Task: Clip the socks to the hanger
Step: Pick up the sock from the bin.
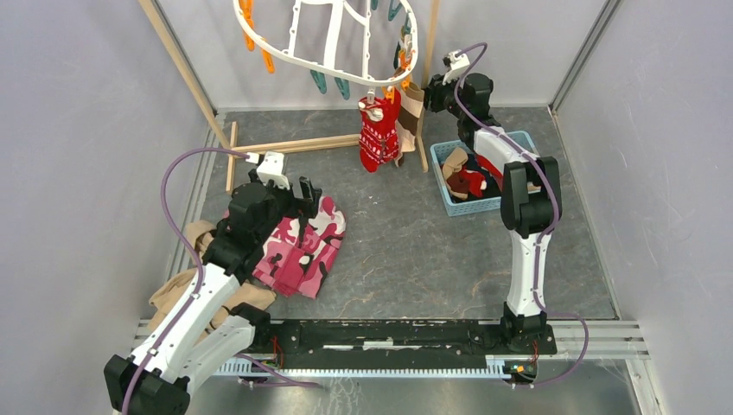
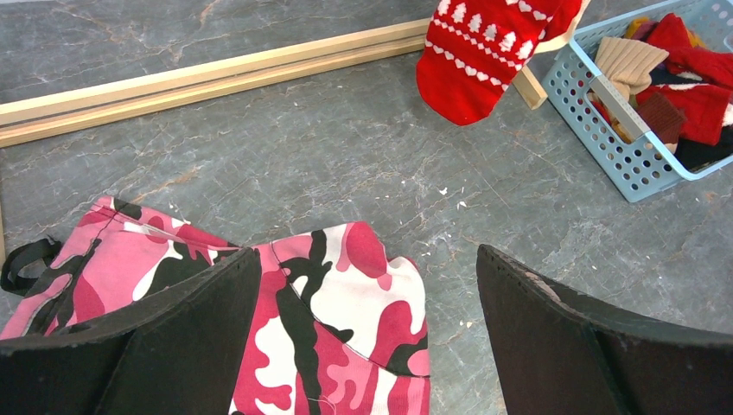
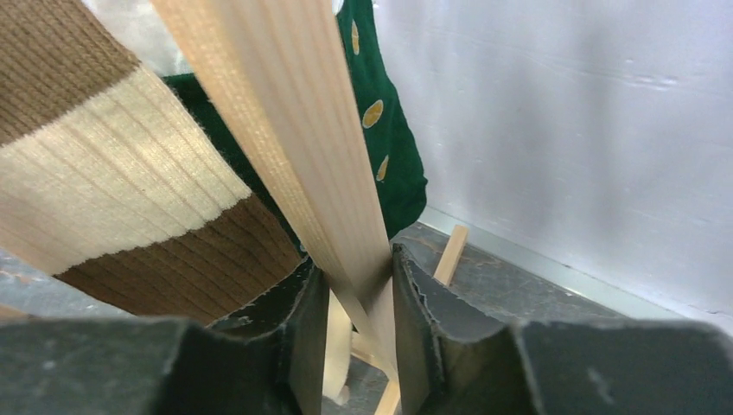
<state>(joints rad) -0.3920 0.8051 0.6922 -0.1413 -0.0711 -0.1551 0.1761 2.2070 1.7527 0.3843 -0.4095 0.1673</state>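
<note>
Top view: hanger (image 1: 331, 39) hung high, up-left of blue basket (image 1: 471, 207); red patterned sock (image 1: 378, 134) dangling from it, left of basket; more socks (image 1: 467, 180) inside basket; left gripper (image 1: 304, 194) well left of basket, over camouflage cloth (image 1: 302, 246); right gripper (image 1: 425, 93) just beyond basket.
Left wrist view: spread wide, holding nothing.
Right wrist view: narrow, straddling wooden pole (image 3: 285, 130); actual grip impossible to tell; tan-striped sock (image 3: 112, 199) and dark green sock (image 3: 393, 147) just beside.

Bright even light, soft shadows, blurred foreground
</note>
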